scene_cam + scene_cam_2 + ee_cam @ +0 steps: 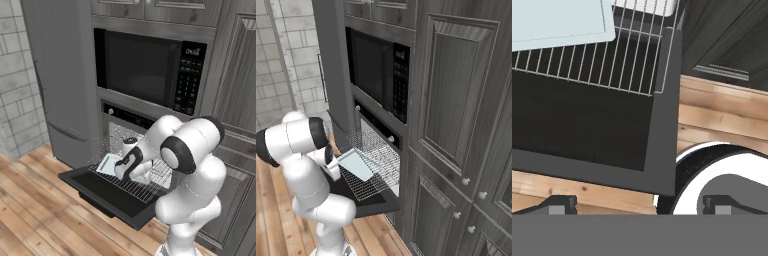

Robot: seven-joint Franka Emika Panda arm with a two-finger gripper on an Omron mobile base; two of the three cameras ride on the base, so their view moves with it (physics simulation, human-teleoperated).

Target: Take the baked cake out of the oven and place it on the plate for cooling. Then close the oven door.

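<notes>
Both fingers (559, 204) spread wide over the lowered oven door (587, 135).

There was one black wall oven (125, 117), and its one oven door (107, 192) lay dropped open. One black microwave (150, 70) sat above it, with one keypad (186, 82). Two white knobs showed on the oven's control strip, one at the left end (110, 111) and one at the right end (391, 139). One silver wire rack (131, 181) stood pulled out over the door; how many more racks sat deeper inside could not be told. One pale square tray (356, 164) lay on that rack. One robot arm (192, 170) stood in front, with one gripper (639, 204) carrying two dark fingertips (561, 204). Six small round cabinet knobs (466, 181) showed on the cabinet fronts in the right base view.
</notes>
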